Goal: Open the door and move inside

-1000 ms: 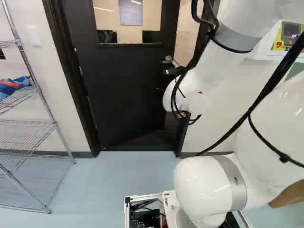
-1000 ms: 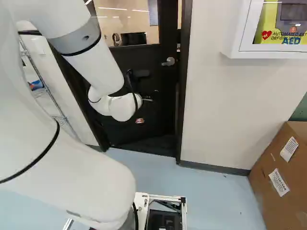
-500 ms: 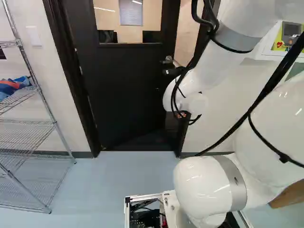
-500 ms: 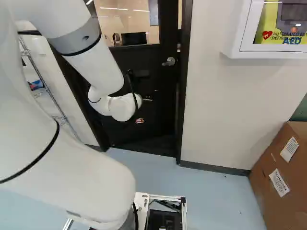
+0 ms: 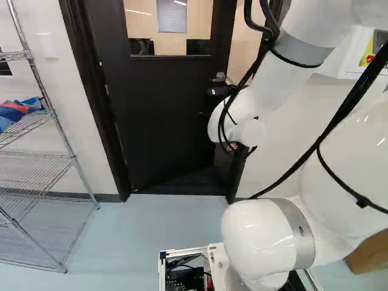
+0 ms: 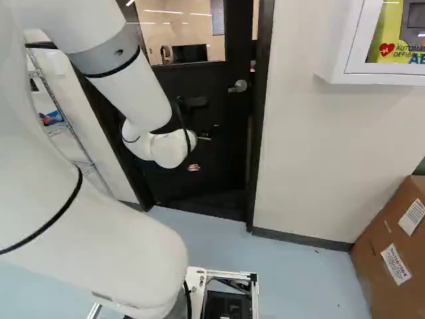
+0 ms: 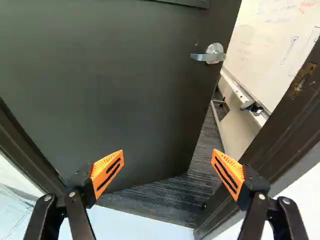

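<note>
Smooth pale floor (image 5: pixel 145 230), matte dark door (image 7: pixel 115 90) ajar

Ribbed grey carpet (image 7: pixel 160 200) is showing through the gap. Ahead of my gripper (image 6: pixel 202 138), the flat door is standing angled, its silvery lever (image 7: pixel 206 57) jutting sideways. My slotted orange pads (image 7: pixel 107 170) are sitting wide apart, apparently clear of it.

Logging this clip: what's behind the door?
Past the door's edge: dark striped floor and a whiteboard; through its window, a tan wall. The door hides the rest.
</note>
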Controlling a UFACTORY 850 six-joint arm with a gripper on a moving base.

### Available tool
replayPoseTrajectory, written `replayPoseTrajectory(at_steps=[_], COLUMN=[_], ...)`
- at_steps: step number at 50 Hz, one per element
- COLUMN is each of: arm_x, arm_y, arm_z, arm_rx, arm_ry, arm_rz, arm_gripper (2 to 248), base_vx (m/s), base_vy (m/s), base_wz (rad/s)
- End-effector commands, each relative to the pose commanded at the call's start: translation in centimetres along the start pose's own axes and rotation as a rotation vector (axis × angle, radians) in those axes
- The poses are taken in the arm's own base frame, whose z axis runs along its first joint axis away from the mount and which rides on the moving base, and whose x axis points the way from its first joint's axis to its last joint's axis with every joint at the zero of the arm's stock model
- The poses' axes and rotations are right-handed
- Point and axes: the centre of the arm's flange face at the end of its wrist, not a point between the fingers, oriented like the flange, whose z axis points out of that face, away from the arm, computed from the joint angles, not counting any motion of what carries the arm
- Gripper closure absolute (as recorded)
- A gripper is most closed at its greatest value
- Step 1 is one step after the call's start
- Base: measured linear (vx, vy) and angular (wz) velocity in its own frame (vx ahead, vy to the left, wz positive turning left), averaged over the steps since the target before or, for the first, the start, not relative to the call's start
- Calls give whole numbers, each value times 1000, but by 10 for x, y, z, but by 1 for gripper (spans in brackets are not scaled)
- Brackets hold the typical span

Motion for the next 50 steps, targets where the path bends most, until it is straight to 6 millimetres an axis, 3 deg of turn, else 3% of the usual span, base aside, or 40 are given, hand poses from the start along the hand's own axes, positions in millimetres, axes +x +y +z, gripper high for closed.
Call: replayPoseTrajectory(at_steps=[50], arm_x=[0], arm_y=[0], arm_z=[0], arm_rx=[0], arm_ry=[0], arm_rz=[0], arm_gripper=[3], base_vx=[63], base_vy=[33], base_wz=[46])
